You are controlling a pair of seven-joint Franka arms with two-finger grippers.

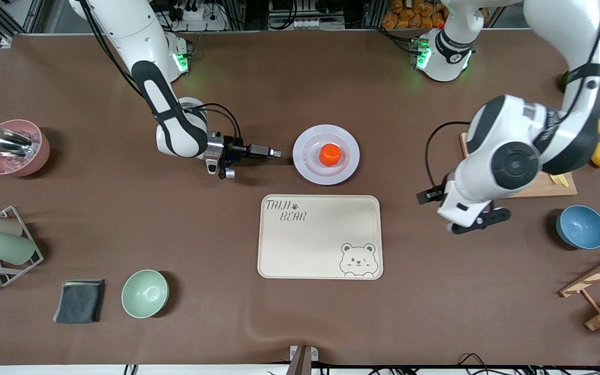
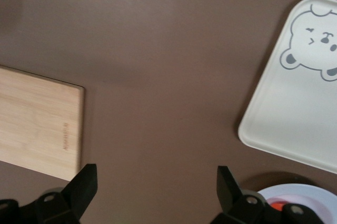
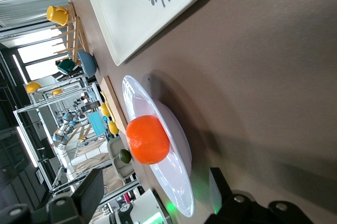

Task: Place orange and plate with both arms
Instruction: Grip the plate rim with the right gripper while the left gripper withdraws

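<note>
right gripper [image 1: 275, 153]: low over the table [image 1: 123, 219], level with the plate [image 1: 326, 154] and pointing at its rim from the right arm's end; fingers spread, nothing between them, tips just short of the rim, not touching as far as can be seen. in the right wrist view both fingertips [image 3: 89, 190] frame the plate edge-on.

orange [image 1: 330, 154]: sitting in the well of the plate, roughly centred. plate flat on the table near the middle, farther from the front camera than the tray [image 1: 321, 237]; a strip of bare table between the two.

left gripper [image 2: 157, 182]: over bare table between the tray and the cutting board [image 1: 534, 182], toward the left arm's end; fingers spread wide, empty. left wrist view shows the board's corner, a tray corner with the bear print, and a sliver of plate and orange.

blue bowl [image 1: 581, 226] near the left arm's end, green bowl [image 1: 145, 293] toward the front edge.
</note>
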